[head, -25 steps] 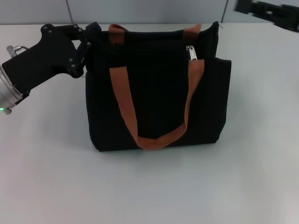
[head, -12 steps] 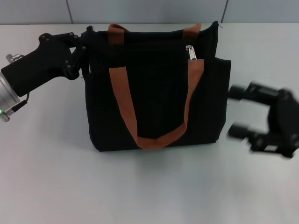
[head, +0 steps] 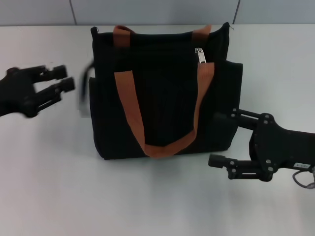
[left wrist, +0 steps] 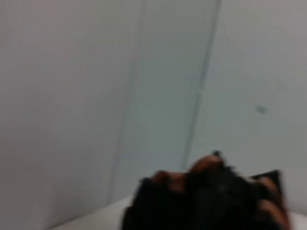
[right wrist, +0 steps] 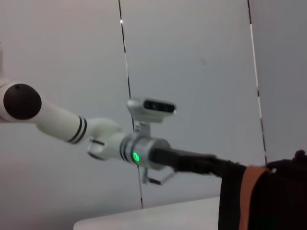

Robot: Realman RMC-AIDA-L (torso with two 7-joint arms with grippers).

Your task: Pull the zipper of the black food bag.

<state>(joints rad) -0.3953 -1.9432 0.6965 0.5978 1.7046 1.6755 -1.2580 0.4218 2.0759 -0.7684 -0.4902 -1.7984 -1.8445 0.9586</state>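
Note:
The black food bag stands upright mid-table with two orange-brown handles. The small silver zipper pull hangs near its top right, by the front handle. My left gripper is barely open and empty, a short way off the bag's left side. My right gripper is open and empty at the bag's lower right side, with one finger close against the fabric. The bag shows blurred in the left wrist view. Its corner and a strap show in the right wrist view.
The bag stands on a white table, with a grey panelled wall behind it. The left arm's white and silver wrist shows in the right wrist view, beyond the bag.
My left gripper has let go of the bag's top left corner and drawn back to the left. My right gripper has moved left, up to the bag's right side.

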